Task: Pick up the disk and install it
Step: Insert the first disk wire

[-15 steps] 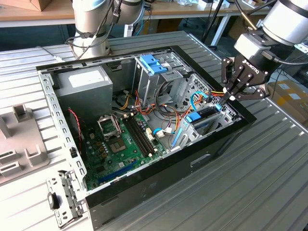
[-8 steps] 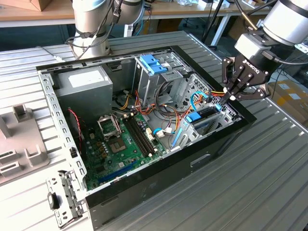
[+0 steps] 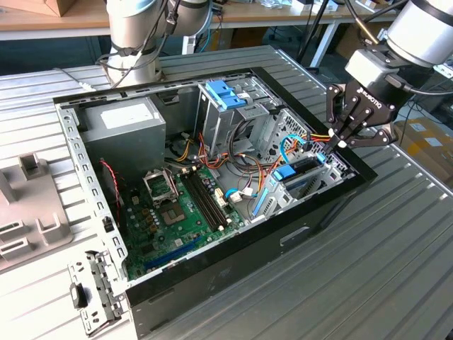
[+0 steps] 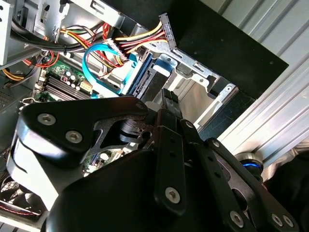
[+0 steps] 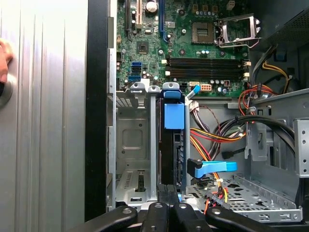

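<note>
**Exterior view.** The gripper (image 3: 340, 144) hangs over the case (image 3: 233, 276) at the exterior view's right. Its fingers are drawn together to a single tip, with no gap seen between them. That tip sits at the upper end of the disk (image 3: 303, 170); contact cannot be confirmed. The disk stands on edge in the cage (image 3: 272, 202), at the corner of the case nearest the gripper. Its blue bracket (image 3: 285, 172) is at the end toward the motherboard (image 3: 170, 212). Cage walls and cables (image 3: 311, 138) hide most of the disk's body. The arm is cut off by the frame edge. The case lies on a ribbed table (image 3: 396, 269).

**First wrist view.** The gripper (image 5: 167, 191) has its fingers pressed against each other, directly in line with the near end of the disk (image 5: 173, 150). The disk is seen edge-on as a dark strip in one slot of the cage (image 5: 131, 140). The bracket (image 5: 174, 116) is at its far end, toward the motherboard (image 5: 193, 43). The fingers cover the near end of the disk, and its label cannot be made out. A blue cable (image 5: 212, 168) lies just beside the disk, on the side away from the case wall. A hand (image 5: 4, 55), cut off at the picture's edge, rests on the table.

**Second wrist view.** The gripper (image 4: 170, 96) blocks much of the scene with its own body. Its fingers are together, and the tip is just beside the end of the disk (image 4: 149, 79). The disk's blue side and connector edge show. The rest is hidden behind the fingers and the cage (image 4: 207, 72).
</note>
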Robot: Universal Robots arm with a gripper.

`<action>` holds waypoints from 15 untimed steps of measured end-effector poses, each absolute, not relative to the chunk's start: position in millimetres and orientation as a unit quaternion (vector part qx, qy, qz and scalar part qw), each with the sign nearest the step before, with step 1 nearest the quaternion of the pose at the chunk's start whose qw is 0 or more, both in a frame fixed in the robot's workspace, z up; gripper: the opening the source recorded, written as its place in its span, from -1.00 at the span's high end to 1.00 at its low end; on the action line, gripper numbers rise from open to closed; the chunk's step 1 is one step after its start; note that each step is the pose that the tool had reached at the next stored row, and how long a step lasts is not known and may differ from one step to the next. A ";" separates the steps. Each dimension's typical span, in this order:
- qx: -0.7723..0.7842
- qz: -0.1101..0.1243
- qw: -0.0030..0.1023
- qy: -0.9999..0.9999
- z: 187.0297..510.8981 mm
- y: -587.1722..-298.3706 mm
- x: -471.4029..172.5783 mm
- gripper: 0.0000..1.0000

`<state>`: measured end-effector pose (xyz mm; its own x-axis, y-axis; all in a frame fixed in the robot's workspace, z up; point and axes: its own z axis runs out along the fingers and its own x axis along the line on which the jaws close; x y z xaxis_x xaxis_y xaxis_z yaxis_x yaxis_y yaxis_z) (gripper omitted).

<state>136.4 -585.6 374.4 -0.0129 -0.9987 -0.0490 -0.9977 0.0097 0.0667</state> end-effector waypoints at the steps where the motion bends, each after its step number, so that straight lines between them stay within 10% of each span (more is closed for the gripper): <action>1: 0.704 -0.041 0.006 -0.709 374.4 -585.6 136.4 0.79; 15: 0.764 -0.040 0.010 -0.644 374.4 -585.6 136.4 0.79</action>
